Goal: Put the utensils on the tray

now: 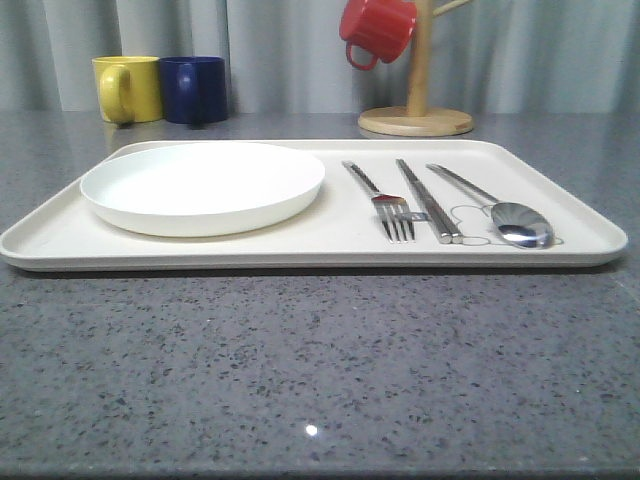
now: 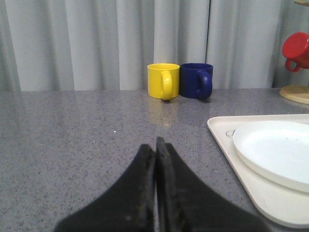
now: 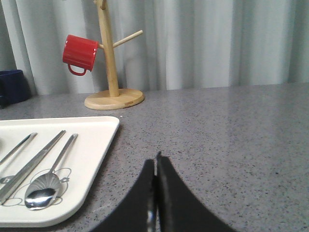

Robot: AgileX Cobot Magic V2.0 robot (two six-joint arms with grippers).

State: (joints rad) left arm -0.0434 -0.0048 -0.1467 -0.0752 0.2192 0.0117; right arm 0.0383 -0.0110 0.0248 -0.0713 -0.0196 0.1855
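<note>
Front view, left to right: white plate (image 1: 203, 186) on left half of cream tray (image 1: 330, 245); then fork (image 1: 382, 202), chopsticks (image 1: 428, 201), spoon (image 1: 497, 207) side by side at centre right. Left gripper (image 2: 155, 145) fingers pressed together, holding nothing. Right gripper (image 3: 155, 160) likewise closed, off the tray.

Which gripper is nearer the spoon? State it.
Right. The right gripper sits just off the tray's edge beside the spoon; the left gripper is beyond the plate side.

Pale grey pleated curtains (image 1: 280, 50) hang behind a speckled grey countertop (image 1: 320, 370).
</note>
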